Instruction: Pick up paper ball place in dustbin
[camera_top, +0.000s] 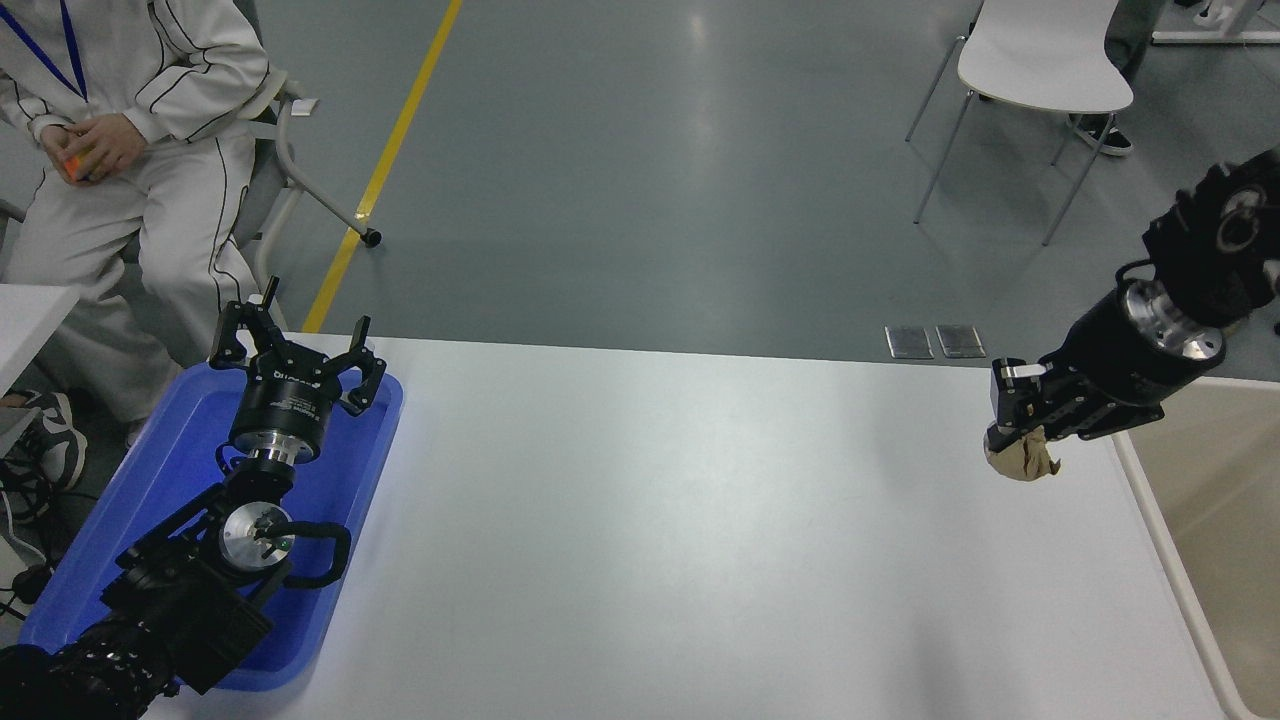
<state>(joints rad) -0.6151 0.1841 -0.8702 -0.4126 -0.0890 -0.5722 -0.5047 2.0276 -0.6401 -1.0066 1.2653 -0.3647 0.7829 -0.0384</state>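
We see a wide white table (640, 520) with a smooth matte top and rounded far corners, most of its middle bare. At its left edge lies a shallow blue plastic tray (165, 470), and the parked left gripper (296, 348) hangs over the tray's far end with its black fingers spread apart, holding nothing. Beyond that corner a person in a white tracksuit (150, 150) sits on a chair, hands together in the lap. A white chair (1040, 55) stands on the grey floor past the table's right side, and a yellow floor line (385, 165) runs toward the tray corner.

The right gripper (1015, 435) comes in from the right edge, tilted down and leftward, its fingers clamped on the paper ball (1022, 460) — a crumpled tan wad with creased, ragged folds. The ball hangs over the table's far right part, near the right edge. Just beside that edge stands the dustbin (1165, 560) — cream plastic, a pale rounded rim and smooth inner walls, only partly in view.
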